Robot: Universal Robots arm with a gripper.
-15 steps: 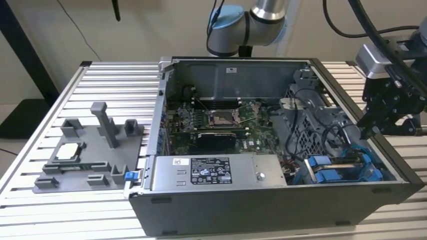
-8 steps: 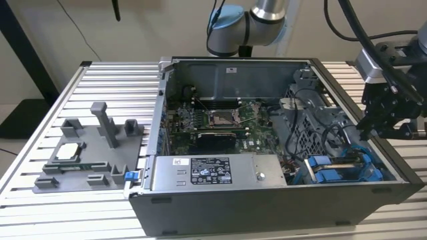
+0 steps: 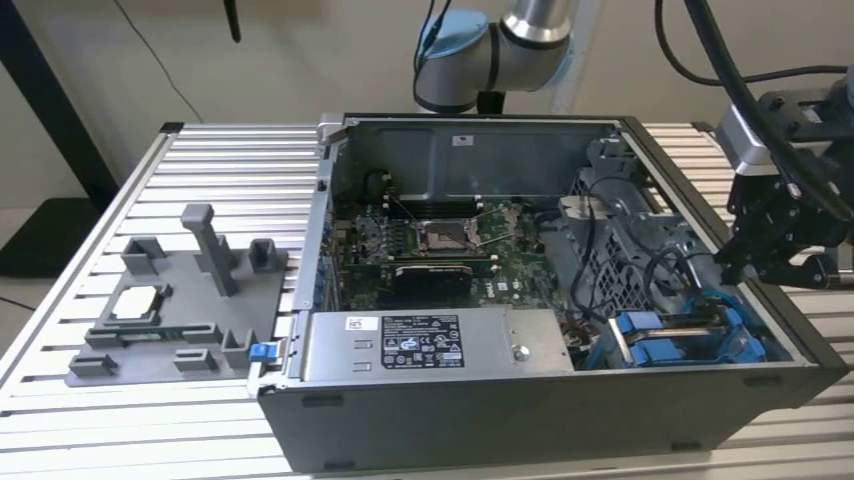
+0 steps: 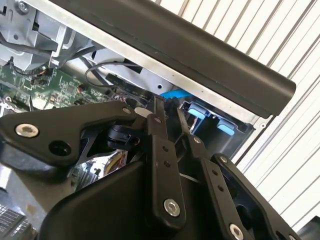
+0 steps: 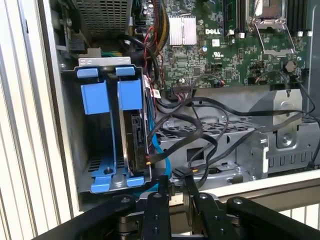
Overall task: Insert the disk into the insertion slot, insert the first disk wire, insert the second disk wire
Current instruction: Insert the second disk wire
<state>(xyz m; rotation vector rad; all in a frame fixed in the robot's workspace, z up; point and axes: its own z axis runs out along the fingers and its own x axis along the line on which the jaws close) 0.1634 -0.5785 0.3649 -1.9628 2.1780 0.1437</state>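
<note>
One arm, wrist (image 3: 790, 225) hanging over case rim (image 3: 790, 325) beside seated disk (image 5: 136, 135); jaws open.

A computer case (image 3: 534, 430) is set on the table (image 3: 227, 170), with a fixture tray (image 3: 147, 330) at the exterior view's left of it. Inside the case, the power supply (image 3: 427, 345) is placed along the near wall and the motherboard (image 3: 441, 240) behind it. The disk (image 5: 134, 145) is seated in the insertion slot (image 5: 102, 62).
</note>
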